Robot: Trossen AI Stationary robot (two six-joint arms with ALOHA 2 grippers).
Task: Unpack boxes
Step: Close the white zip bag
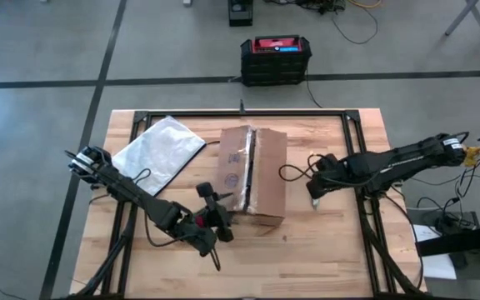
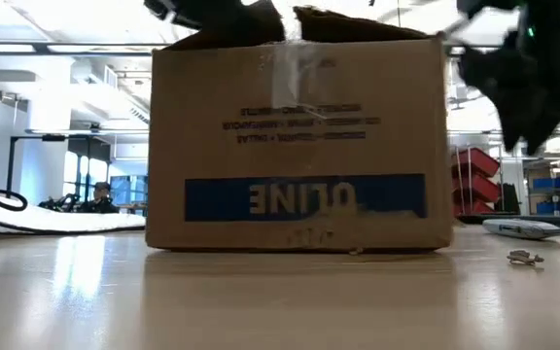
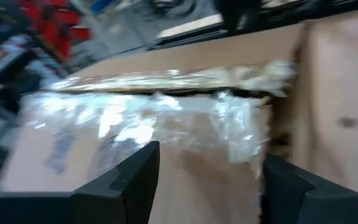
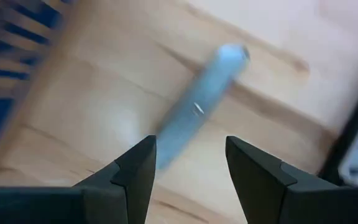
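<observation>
the left gripper [image 1: 209, 196] stands with its fingers parted and empty, hard against the box [image 1: 252, 172] at its near left corner, aimed across the taped top seam [image 3: 166, 81]. the box sits mid-table [image 1: 332, 250], its long axis running from the far edge toward the near edge, seam split open. the right gripper [image 1: 317, 193] hangs spread and empty well to the box's right, over a small blue-grey tool [image 4: 197, 109] lying on the wood, so the left arm looks nearer for the flaps

Matt corrugated cardboard box [image 1: 252, 177], glossy clear tape [image 3: 166, 118], smooth wooden table [image 1: 332, 242]
</observation>
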